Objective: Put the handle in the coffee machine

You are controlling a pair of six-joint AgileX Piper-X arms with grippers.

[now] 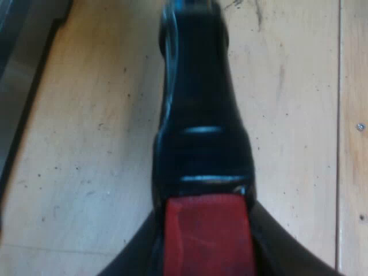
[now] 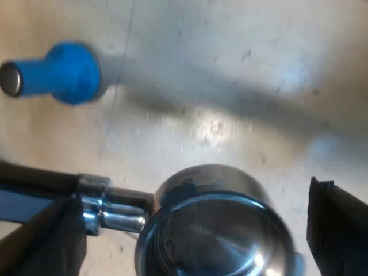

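The handle (image 1: 198,115) is gripped at its red end (image 1: 207,221) by the left end effector (image 1: 206,256), whose fingers are pressed against both sides of that end with no gap to be seen. The handle is carried over bare wooden tabletop (image 1: 86,149). Whether the holder is lifted or resting cannot be told.

In the right wrist view the holder's metal basket (image 2: 213,230) is seen from above, mouth up, with its chrome neck leading off toward the dark handle. The right end effector (image 2: 192,221) is spread wide, with one finger beside the neck and the other clear of the basket's far side. Nothing is held by it. A blue tamper (image 2: 63,72) stands upright on the tabletop, apart from the basket.

The task is judged to be at an early stage: the holder is grasped, but it is over the tabletop and not locked into the machine. Carrying it to the machine's front, seating the basket and turning the handle until it locks are judged to remain.
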